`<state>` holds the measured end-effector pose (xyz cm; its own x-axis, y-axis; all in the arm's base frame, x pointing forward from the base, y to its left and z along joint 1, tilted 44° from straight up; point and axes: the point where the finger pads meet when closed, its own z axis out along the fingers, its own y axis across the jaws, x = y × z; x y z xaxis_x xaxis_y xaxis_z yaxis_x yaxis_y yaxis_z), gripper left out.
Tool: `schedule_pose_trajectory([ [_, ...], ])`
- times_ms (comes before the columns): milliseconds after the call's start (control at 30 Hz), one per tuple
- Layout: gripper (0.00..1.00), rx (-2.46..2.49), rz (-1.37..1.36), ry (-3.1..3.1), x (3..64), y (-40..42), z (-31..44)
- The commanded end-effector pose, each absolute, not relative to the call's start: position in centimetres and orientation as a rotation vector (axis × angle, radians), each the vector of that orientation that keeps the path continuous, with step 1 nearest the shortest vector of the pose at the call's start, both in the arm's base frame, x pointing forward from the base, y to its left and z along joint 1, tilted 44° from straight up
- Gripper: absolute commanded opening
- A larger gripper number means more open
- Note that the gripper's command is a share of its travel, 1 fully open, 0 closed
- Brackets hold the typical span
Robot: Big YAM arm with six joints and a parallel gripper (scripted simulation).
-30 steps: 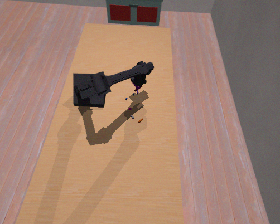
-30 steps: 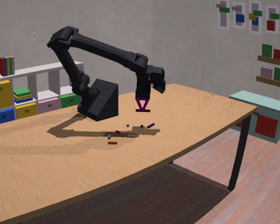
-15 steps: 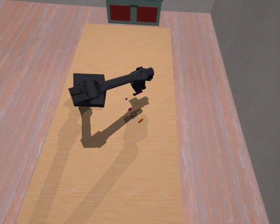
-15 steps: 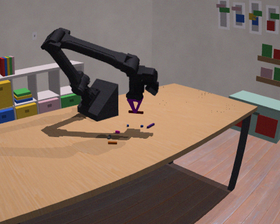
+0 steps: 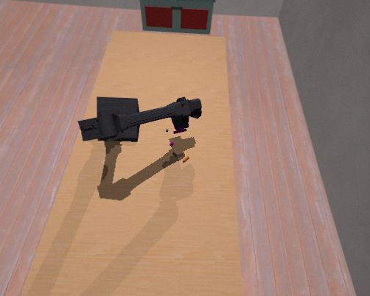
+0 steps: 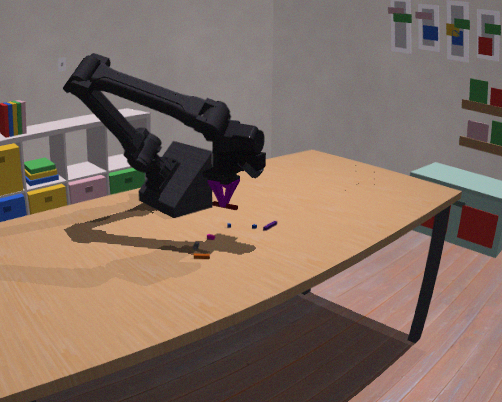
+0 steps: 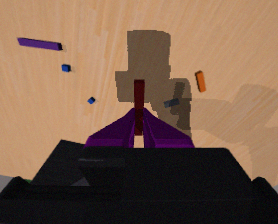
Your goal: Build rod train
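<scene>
Claw (image 6: 225,203) clenched on the red rod (image 7: 138,102), apparently level above the table (image 6: 333,207); purple rod (image 7: 39,44) well apart

We see the dark red rod (image 7: 139,102) pinched level near its middle, raised off the table. The magenta rod (image 6: 211,236) lies flat at the shadow's edge, near the grey rod (image 7: 171,103) and the orange rod (image 7: 200,81). The purple rod (image 7: 40,44) and two blue cubes (image 7: 66,68) lie apart.

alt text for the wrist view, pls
Purple gripper shut on a dark red rod pointing away over the wooden table. A purple rod and two blue cubes lie left; a grey rod and orange rod lie right.
</scene>
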<state>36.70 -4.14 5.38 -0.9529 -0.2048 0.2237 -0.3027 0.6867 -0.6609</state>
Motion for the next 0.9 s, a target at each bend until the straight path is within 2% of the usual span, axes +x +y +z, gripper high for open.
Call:
schedule_pose_trajectory([
  [0, 0.04, 0.343, 1.133, -2.79, 36.7, -4.6, 6.2],
  [67, 0.04, 0.385, 1.143, -2.813, 38.5, -2.9, 6.2],
  [867, 0.04, 0.376, 1.127, -2.774, 36.8, -7.0, 2.6],
])
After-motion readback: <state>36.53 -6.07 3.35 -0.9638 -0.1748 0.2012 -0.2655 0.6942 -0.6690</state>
